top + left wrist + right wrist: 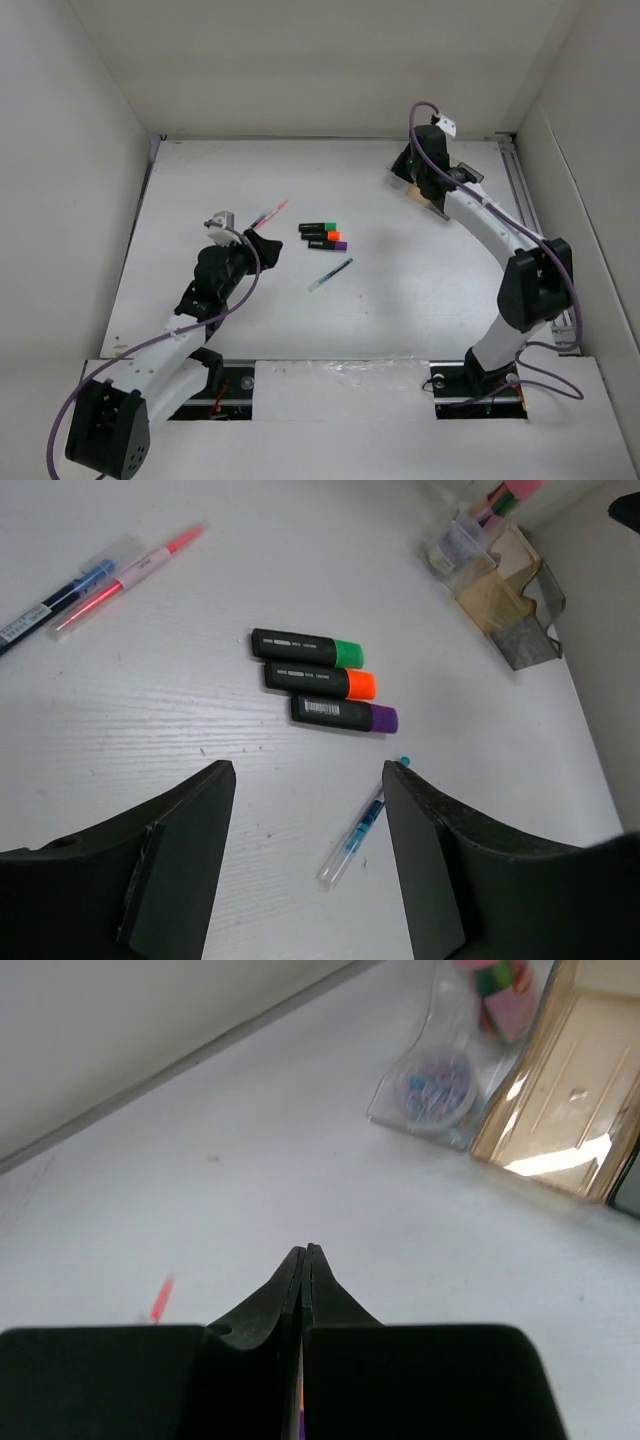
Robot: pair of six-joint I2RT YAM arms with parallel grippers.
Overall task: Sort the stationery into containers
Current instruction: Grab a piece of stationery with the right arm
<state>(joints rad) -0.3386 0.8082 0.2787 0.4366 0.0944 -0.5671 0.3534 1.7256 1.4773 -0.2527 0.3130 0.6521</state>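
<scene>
**Left hand open over the markers, right hand closed beside the tray**

The left hand (310,772) hangs above the white surface (420,290) with its two fingers apart and nothing between them. Just ahead of it lie three short black markers side by side, touching along their lengths: the green marker (305,647) farthest from the hand, the orange marker (318,680) in the middle, the purple marker (343,713) nearest. Their coloured ends all point towards the hand's right. The thin blue-white pen (358,828) lies slantwise on the surface, well below and beyond the fingers, seen in the gap between them. Well off to the front left rests the pink-red pen (130,575), with a dark blue pen (50,605) just beside it.

The right hand (305,1252) has its fingers pressed together, gripping nothing. The translucent tray (545,1090) sits ahead of it and to its right. The small round jar (437,1088) rests in the clear compartment closest to the hand, with the tan compartment next to it. A pink-and-green shape (512,1015) shows in the tray farther back (too blurred to name).
</scene>
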